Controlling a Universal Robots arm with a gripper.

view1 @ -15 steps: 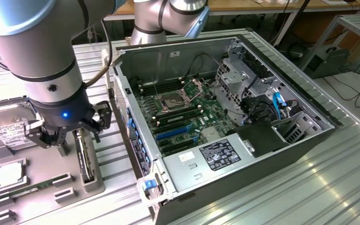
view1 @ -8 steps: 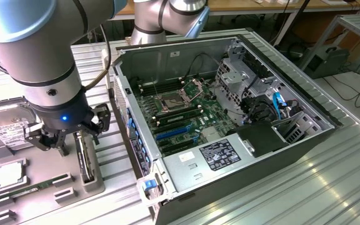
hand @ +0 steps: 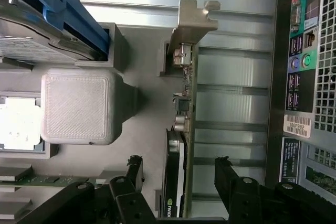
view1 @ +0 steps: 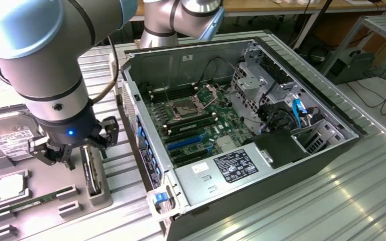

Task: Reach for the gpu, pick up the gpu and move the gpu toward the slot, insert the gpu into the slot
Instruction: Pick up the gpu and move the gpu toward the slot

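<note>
Gripper (hand: pixel 178 164) open, jaws spread on either side of the gpu (hand: pixel 187 103), not touching it. Gpu stands on edge in grey holder (view1: pixel 103 199), beside computer case (view1: pixel 179 221).

Two robot arms, one carrying one gripper (view1: pixel 76 155) with two dark fingers (hand: pixel 231 182). One open computer case (view1: pixel 330 103). One grey tray (view1: pixel 52 187) holding one gpu (view1: pixel 92 173), one silver hard drive (view1: pixel 8 138), one square processor chip (view1: pixel 10 187) and one green memory stick (view1: pixel 28 206).
</note>
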